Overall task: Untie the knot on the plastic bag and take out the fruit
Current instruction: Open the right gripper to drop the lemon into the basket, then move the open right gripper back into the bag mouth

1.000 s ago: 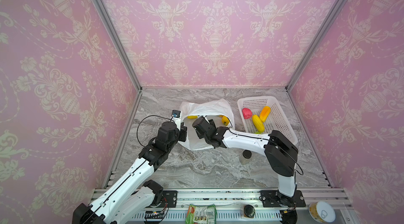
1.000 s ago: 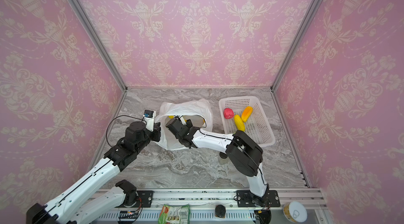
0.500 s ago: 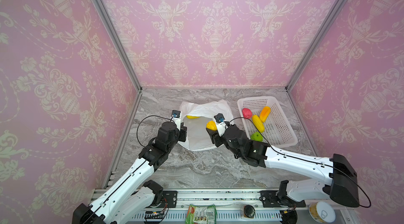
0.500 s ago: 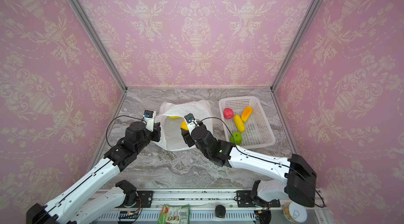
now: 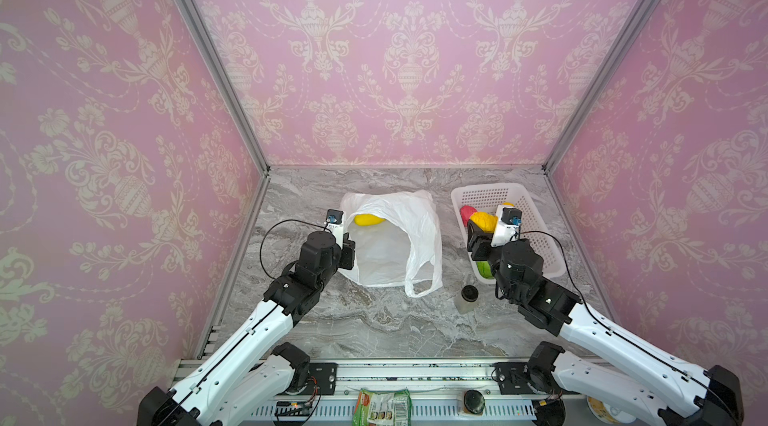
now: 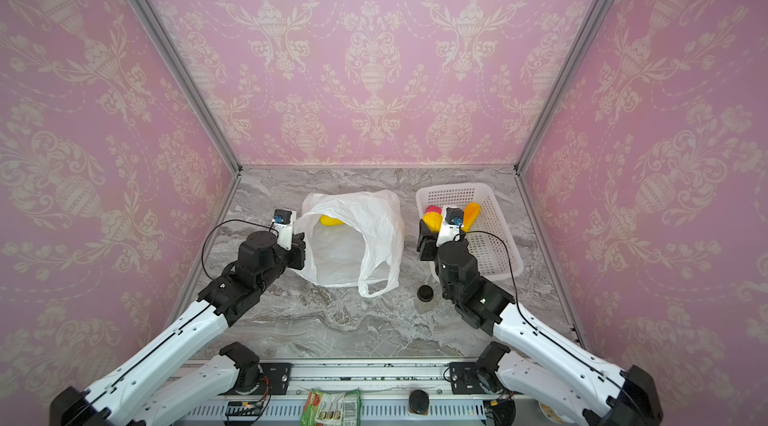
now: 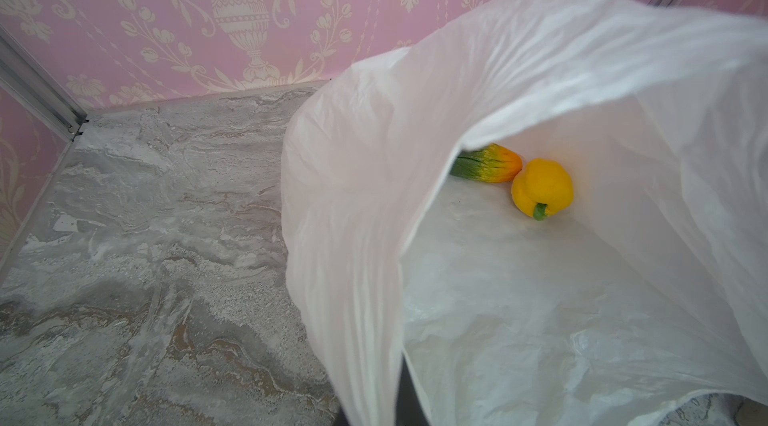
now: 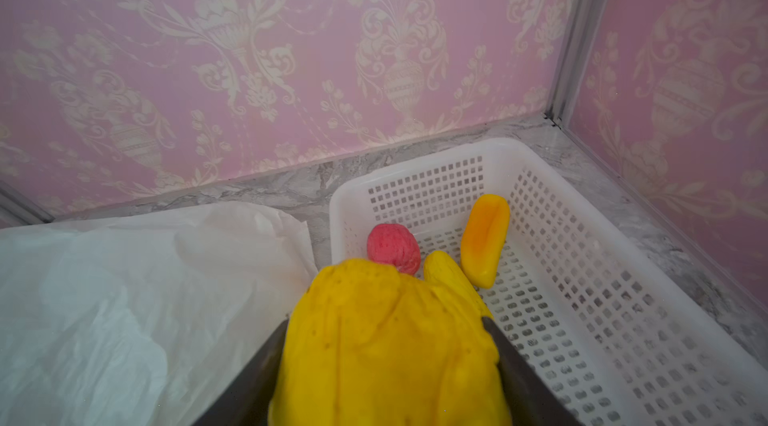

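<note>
The white plastic bag [image 5: 399,237] [image 6: 374,232] lies open on the marble. No knot shows, and a loop handle [image 5: 422,282] hangs loose. My left gripper [image 5: 348,252] [image 6: 299,255] [image 7: 390,411] is shut on the bag's mouth edge and holds it up. Inside lie a yellow round fruit [image 7: 542,189] [image 5: 368,220] and a green-orange one [image 7: 486,168]. My right gripper [image 5: 478,232] [image 6: 428,233] [image 8: 386,361] is shut on a yellow fruit [image 8: 386,341] [image 5: 482,220] by the left rim of the white basket [image 5: 536,245] [image 8: 582,278].
The basket holds a pink-red fruit [image 8: 392,251], an orange oblong [image 8: 484,241], a yellow oblong [image 8: 444,274] and a green apple [image 5: 484,268]. A small jar with a black lid [image 5: 468,295] [image 6: 424,295] stands between bag and right arm. Pink walls close three sides.
My right gripper has come out of the bag's mouth with the yellow fruit and moved right to the basket's rim. The left gripper and the bag's edge have stayed put.
</note>
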`<state>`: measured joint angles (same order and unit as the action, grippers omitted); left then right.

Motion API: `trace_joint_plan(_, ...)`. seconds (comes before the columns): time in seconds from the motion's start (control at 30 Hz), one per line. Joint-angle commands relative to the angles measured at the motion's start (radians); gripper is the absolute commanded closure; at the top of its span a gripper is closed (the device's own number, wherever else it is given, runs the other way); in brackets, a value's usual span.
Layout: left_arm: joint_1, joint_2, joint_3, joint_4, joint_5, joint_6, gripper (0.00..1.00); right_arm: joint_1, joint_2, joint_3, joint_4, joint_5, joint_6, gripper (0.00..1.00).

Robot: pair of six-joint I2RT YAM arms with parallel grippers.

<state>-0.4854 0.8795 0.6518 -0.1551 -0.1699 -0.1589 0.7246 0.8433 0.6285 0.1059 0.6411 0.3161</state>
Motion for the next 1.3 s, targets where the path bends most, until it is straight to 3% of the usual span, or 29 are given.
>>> trace_joint_plan(0.0, 0.001, 0.006, 0.011, -0.010, -0.025, -0.008, 1.00, -0.014, -0.014, 0.008, -0.059, 0.081, 0.041, 0.63)
trace_joint_plan(0.13, 0.002, 0.007, 0.010, -0.011, -0.024, -0.008, 1.00, -0.114, 0.043, 0.036, -0.186, 0.124, 0.149, 0.64)
trace_joint_plan(0.37, 0.002, 0.007, 0.010, -0.012, -0.023, -0.007, 1.00, -0.416, 0.221, 0.026, -0.223, -0.205, 0.336, 0.66)
trace_joint_plan(0.53, 0.001, 0.009, 0.012, -0.012, -0.027, -0.007, 1.00, -0.512, 0.377, 0.028, -0.172, -0.338, 0.365, 0.68)
trace_joint_plan(0.77, 0.001, 0.010, 0.013, -0.012, -0.028, -0.006, 1.00, -0.529, 0.458, 0.035, -0.146, -0.345, 0.366, 0.41)
trace_joint_plan(1.0, 0.001, 0.012, 0.014, -0.012, -0.027, -0.005, 1.00, -0.531, 0.407, 0.009, -0.132, -0.349, 0.362, 0.16)
trace_joint_plan(1.27, 0.001, 0.011, 0.014, -0.012, -0.026, -0.007, 1.00, -0.528, 0.277, -0.046, -0.097, -0.389, 0.337, 0.06)
